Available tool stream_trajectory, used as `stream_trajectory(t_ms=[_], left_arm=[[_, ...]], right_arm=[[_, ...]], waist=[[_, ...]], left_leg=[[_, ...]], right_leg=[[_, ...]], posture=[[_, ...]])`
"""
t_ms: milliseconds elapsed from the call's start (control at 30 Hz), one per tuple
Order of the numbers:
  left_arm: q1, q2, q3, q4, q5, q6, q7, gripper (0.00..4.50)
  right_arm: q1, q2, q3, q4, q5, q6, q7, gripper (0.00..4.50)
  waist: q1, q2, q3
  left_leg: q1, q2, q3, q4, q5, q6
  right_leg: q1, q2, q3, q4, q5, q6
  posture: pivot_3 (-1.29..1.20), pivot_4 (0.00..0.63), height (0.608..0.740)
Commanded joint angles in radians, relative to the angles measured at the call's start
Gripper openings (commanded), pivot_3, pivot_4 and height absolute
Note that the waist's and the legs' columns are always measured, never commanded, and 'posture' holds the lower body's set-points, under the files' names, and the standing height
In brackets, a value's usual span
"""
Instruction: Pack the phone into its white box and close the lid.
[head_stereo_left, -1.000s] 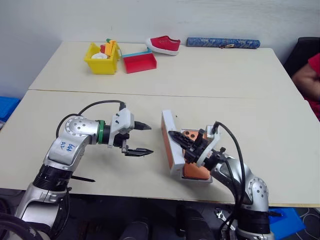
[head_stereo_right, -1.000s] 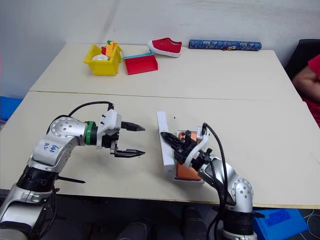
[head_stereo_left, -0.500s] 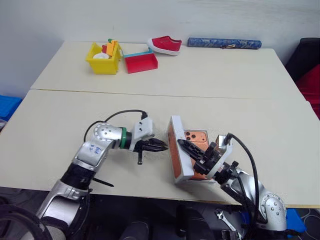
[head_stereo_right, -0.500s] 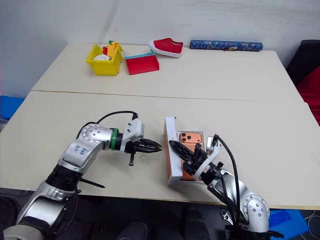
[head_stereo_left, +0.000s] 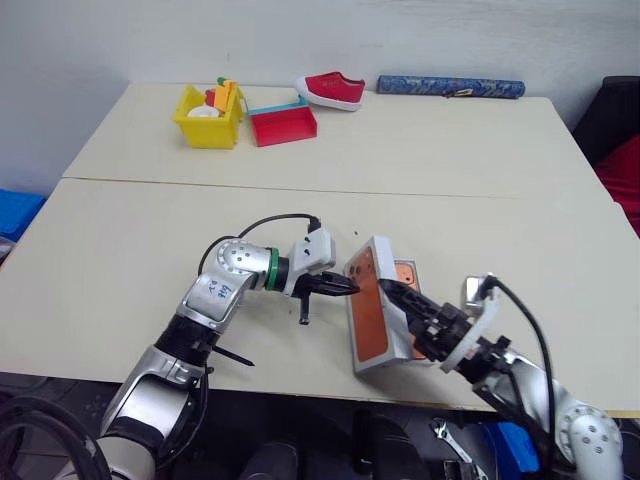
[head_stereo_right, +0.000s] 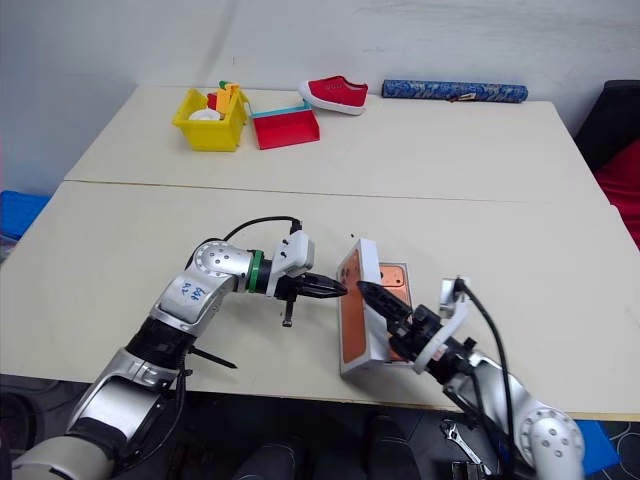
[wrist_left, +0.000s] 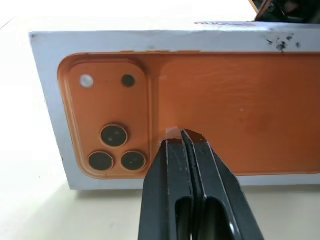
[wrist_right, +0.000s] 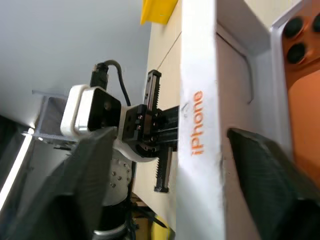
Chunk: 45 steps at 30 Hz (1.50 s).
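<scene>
1. Judged as the closing step: bringing the lid down over the white box, which lies on the bench near its front edge.
2. Found inside that box: the phone, flat, with its camera corner showing past the raised lid.
3. Found standing on one long edge beside the box and leaning over it: the lid, printed face turned toward the left arm.
4. Left claw: fully closed, holding nothing, with the fingertips pressed against the printed face of the lid, just beside the printed camera square.
5. Right claw: spread wide, one finger on each side of the lid's wall, seemingly not clamping it.
6. To do this well, push with the closed left tips slowly and near the middle of the face, so that the lid tips over without twisting.
7. Keep the lower edge of the lid against the box wall as a hinge; otherwise likely to slide away on the bench.
8. Guide the free edge with the right fingers, then pull them out before the lid comes flat, to avoid trapping them.
9. Check that all four corners line up before pressing down.
10. Readable writing: "iPhone" in orange letters along the side wall of the lid.
11. Also on the lid: an orange picture of a phone back with lenses.
</scene>
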Motion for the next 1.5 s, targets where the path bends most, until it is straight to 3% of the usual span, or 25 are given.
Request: stream_trajectory(t_ms=[33,267,367,467,533,667,800,900,1200,1500], left_arm=[[-0.025,-0.024,-0.007,0.006,0.009,-0.035,-0.007,0.0],[-0.054,-0.096,-0.014,0.094,0.037,-0.098,0.01,0.0],[-0.086,-0.115,0.016,0.106,0.028,-0.105,0.021,0.0],[-0.113,-0.082,0.066,0.064,-0.025,-0.053,-0.019,0.0],[-0.121,-0.046,0.09,0.042,-0.052,-0.02,-0.053,0.0],[-0.103,0.088,0.083,0.004,-0.081,0.016,-0.21,0.0],[-0.058,0.184,0.003,0.025,-0.001,-0.078,-0.317,0.0],[-0.057,0.163,-0.06,0.099,0.097,-0.199,-0.282,0.0],[-0.164,-0.019,-0.087,0.362,0.209,-0.35,-0.149,0.0],[-0.293,-0.148,-0.036,0.573,0.218,-0.399,-0.048,0.0]], right_arm=[[0.047,-0.132,-0.133,-0.07,0.025,0.037,0.093,4.45],[0.201,-0.395,-0.411,-0.108,-0.052,0.18,0.39,4.45],[0.25,-0.46,-0.449,-0.171,-0.242,0.217,0.559,4.45],[0.253,-0.505,-0.373,-0.231,-0.508,0.175,0.681,4.29],[0.245,-0.524,-0.307,-0.249,-0.658,0.134,0.74,3.83],[0.298,-0.602,-0.148,-0.299,-1.018,-0.021,0.946,2.47],[0.329,-0.618,-0.044,-0.268,-1.213,-0.138,1.052,0.99],[0.308,-0.59,0.023,-0.22,-1.305,-0.185,1.07,0.03],[0.206,-0.504,0.142,-0.116,-1.449,-0.223,1.057,0.03],[0.171,-0.412,0.127,-0.134,-1.448,-0.189,1.009,0.03]], waist=[[0.001,0.0,0.0],[0.028,0.0,0.0],[0.037,-0.002,0.0],[0.037,-0.002,0.001],[0.035,-0.002,0.001],[0.033,-0.002,0.001],[0.029,-0.002,0.001],[0.036,-0.002,0.001],[0.047,-0.004,0.001],[0.045,-0.004,0.001]], left_leg=[[0.0,0.0,0.0,0.0,0.0,0.0],[0.0,0.0,0.001,0.001,0.0,0.001],[0.0,0.001,0.001,0.001,0.0,0.002],[0.0,0.001,0.002,0.001,0.0,0.002],[0.0,0.0,0.003,0.001,0.0,0.002],[0.0,0.0,0.003,0.001,0.0,0.002],[0.001,-0.002,0.003,0.001,0.0,0.002],[0.0,-0.003,0.003,0.002,0.0,0.002],[-0.004,-0.003,0.002,0.007,-0.001,0.003],[-0.008,-0.004,0.001,0.013,-0.001,0.003]], right_leg=[[0.0,0.0,0.0,0.0,0.0,0.0],[0.002,0.0,0.001,-0.004,0.001,0.001],[0.002,0.0,0.001,-0.005,0.001,0.002],[0.002,0.0,0.001,-0.005,0.001,0.002],[0.001,0.0,0.002,-0.004,0.001,0.003],[0.0,0.001,0.001,-0.004,0.001,0.003],[0.001,0.0,-0.005,-0.004,0.002,0.003],[0.002,-0.001,-0.005,-0.004,0.002,0.003],[0.0,-0.001,-0.005,-0.006,0.003,0.005],[-0.001,-0.001,-0.005,-0.003,0.003,0.006]], posture=[[0.0,0.15,0.74],[0.0,0.15,0.74],[0.0,0.15,0.74],[0.0,0.15,0.74],[0.0,0.15,0.74],[0.0,0.15,0.74],[0.0,0.15,0.74],[0.0,0.15,0.74],[0.0,0.15,0.74],[0.0,0.15,0.74]])
